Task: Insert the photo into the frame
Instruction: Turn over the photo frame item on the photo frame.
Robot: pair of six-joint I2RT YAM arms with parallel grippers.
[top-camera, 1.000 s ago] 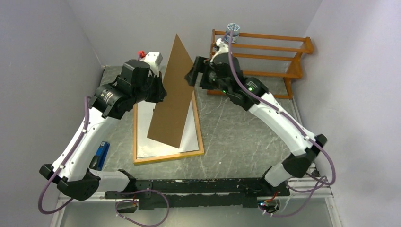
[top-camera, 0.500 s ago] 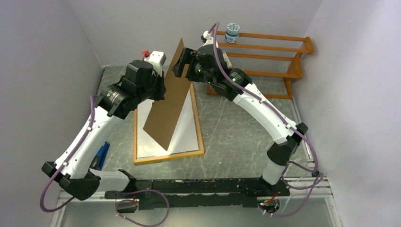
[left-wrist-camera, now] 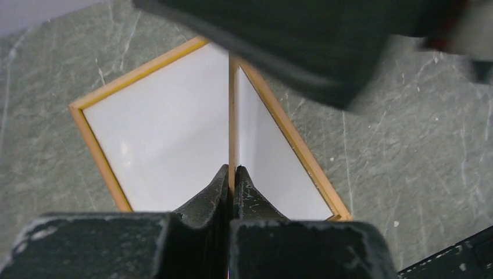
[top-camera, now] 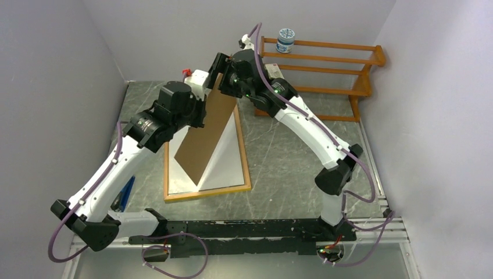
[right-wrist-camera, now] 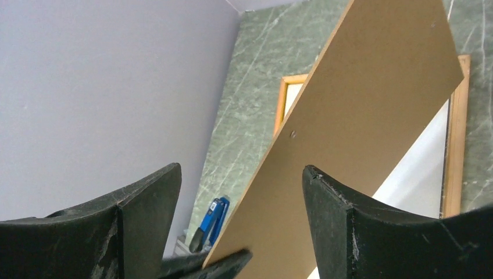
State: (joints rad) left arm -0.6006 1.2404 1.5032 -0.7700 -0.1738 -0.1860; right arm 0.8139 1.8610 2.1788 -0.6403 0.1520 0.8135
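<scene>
The frame [top-camera: 209,193] lies flat on the table with its light wood side up. A plain white sheet [top-camera: 227,165] fills it; I take it for the photo lying face down, with no print showing. My left gripper [top-camera: 196,114] is shut on the left edge of the brown backing board [top-camera: 203,139] and holds it steeply tilted over the frame. In the left wrist view the fingers [left-wrist-camera: 232,174] pinch the board's thin edge [left-wrist-camera: 232,116] above the frame [left-wrist-camera: 93,139]. My right gripper [top-camera: 218,68] is open by the board's top corner. Its jaws [right-wrist-camera: 241,174] stand wide apart, with the board [right-wrist-camera: 360,99] beyond them and untouched.
An orange-brown shelf rack [top-camera: 343,64] stands at the back right with a small jar [top-camera: 285,40] on top. A white box with a red tip [top-camera: 197,78] sits on the left arm's wrist. A blue stapler [top-camera: 123,192] lies at the near left, also in the right wrist view [right-wrist-camera: 212,221].
My right arm has swung left and up from beside the board to its top corner. The left gripper has shifted slightly right, and the board now stands steeper and more edge-on.
</scene>
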